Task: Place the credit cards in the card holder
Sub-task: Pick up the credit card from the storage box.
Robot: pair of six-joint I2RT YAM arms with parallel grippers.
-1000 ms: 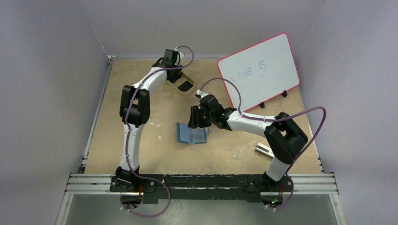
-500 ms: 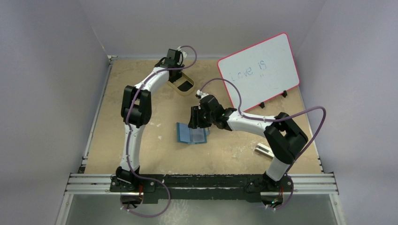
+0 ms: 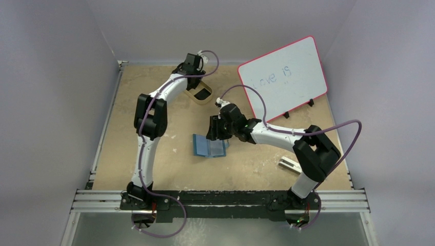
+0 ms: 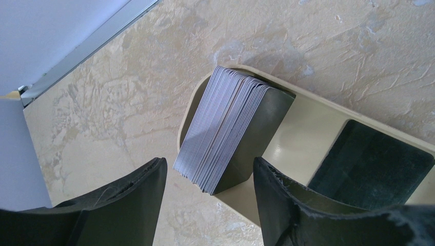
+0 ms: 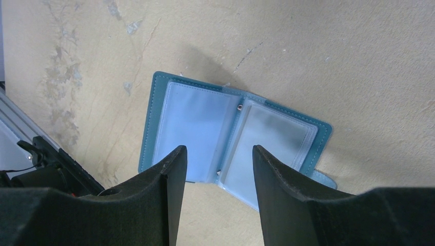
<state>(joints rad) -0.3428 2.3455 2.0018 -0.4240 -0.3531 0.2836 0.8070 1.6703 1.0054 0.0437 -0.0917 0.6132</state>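
A stack of credit cards stands on edge, leaning, in the left end of a tan oval tray; a black card lies flat in its right part. My left gripper is open and empty just above the stack, at the table's back in the top view. The teal-blue card holder lies open on the table with its clear pockets up, also in the top view. My right gripper is open and empty above its far edge.
A white board with a pink rim leans at the back right. A small white block lies near the right arm's base. The metal rail runs along the near edge, and grey walls close in the table.
My left gripper has shifted slightly to the right at the tray. The right arm's elbow has moved a little to the right; its gripper stays over the card holder.
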